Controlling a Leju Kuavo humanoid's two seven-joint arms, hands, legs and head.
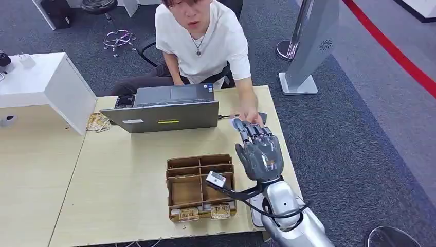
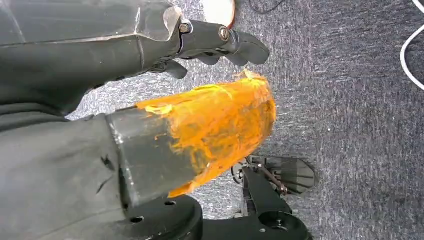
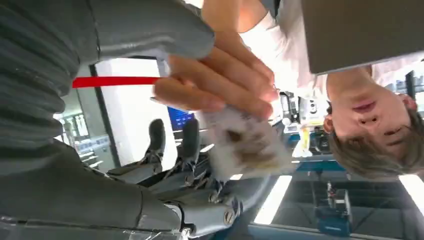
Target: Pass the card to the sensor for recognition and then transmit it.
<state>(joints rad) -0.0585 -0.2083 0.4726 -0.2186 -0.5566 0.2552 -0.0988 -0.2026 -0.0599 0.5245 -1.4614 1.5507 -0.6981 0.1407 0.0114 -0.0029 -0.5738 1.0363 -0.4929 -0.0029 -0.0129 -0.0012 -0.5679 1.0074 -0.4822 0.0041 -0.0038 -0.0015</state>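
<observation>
Handover of the card at the far right edge of the table (image 1: 128,206). In the head view the right hand (image 1: 261,154) is raised at centre right of the frame, palm side turned away, fingers extended toward the person's hand (image 1: 250,116), which reaches in from the upper centre. The card (image 1: 237,123) shows as a small pale sliver at the robot's fingertips, directly below the person's hand. In the right wrist view the card (image 3: 245,145) sits mid-frame, pale and blurred, with the person's fingers (image 3: 220,85) closed over one end and the robot's dark fingers (image 3: 200,180) lying against its other side; the hand is open and does not pinch it. The left hand (image 2: 220,42) hangs over grey carpet, fingers loosely curled and nothing in them.

Handling, as a judgement: the card is likely thin, light, fairly stiff and smooth, so it can slide from a weak pinch. It is best taken by one short end, flat between thumb and finger, leaving the face free.

Also on the table: a laptop (image 1: 164,108) at upper centre and a cardboard divider box (image 1: 200,185) at lower centre.
</observation>
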